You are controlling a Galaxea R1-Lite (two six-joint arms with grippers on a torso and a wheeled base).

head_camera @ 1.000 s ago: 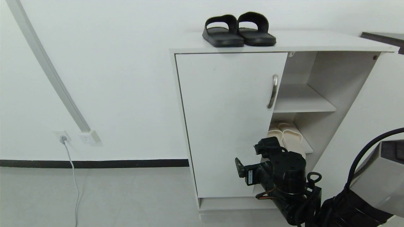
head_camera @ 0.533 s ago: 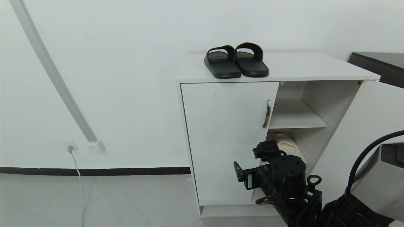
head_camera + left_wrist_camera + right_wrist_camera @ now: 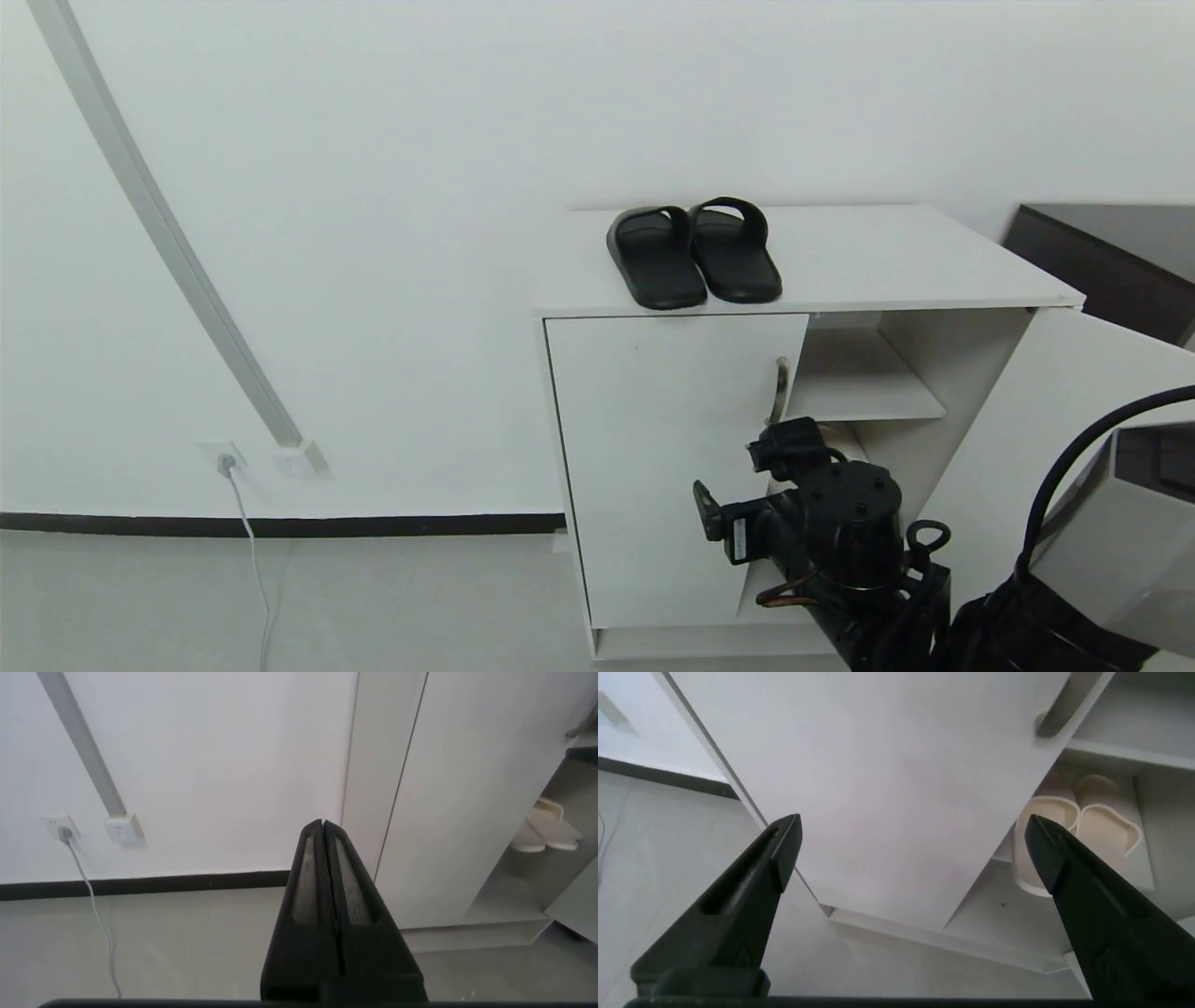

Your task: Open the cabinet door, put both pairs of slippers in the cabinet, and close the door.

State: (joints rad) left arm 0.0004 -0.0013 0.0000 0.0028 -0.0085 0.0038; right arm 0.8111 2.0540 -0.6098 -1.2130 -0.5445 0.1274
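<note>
I saw the black slippers (image 3: 694, 254) lying side by side on the cabinet top (image 3: 887, 261), and the cream slippers (image 3: 1069, 826) resting on its lower shelf (image 3: 994, 910).

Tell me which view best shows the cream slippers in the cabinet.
The right wrist view: the cream slippers lie close up, side by side on the lower shelf. The left wrist view catches them at its edge. In the head view the right arm blocks them.

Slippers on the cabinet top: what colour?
The slippers on top are plain black; head view shows them best.
</note>
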